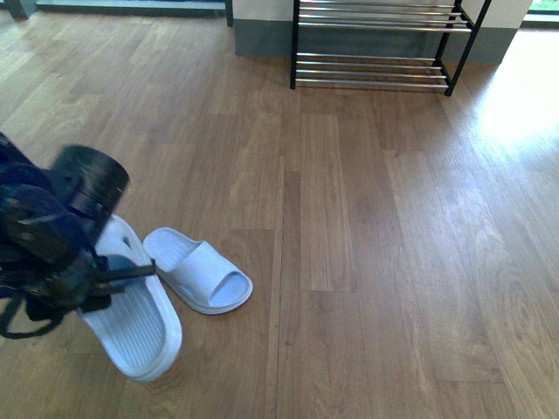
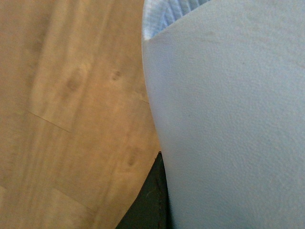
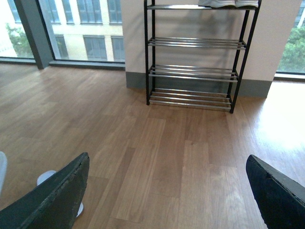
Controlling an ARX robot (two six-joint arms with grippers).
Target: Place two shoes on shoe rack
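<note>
Your left gripper is mostly a dark blur. One finger reaches in at the strap of a white slide, and it is clamped; that slide fills its wrist view at close range. The second slide lies on the floor just beside that gripper. Your right gripper is spread wide. The rack stands well ahead of it, with white soles on its top tier, cut off by the frame.
</note>
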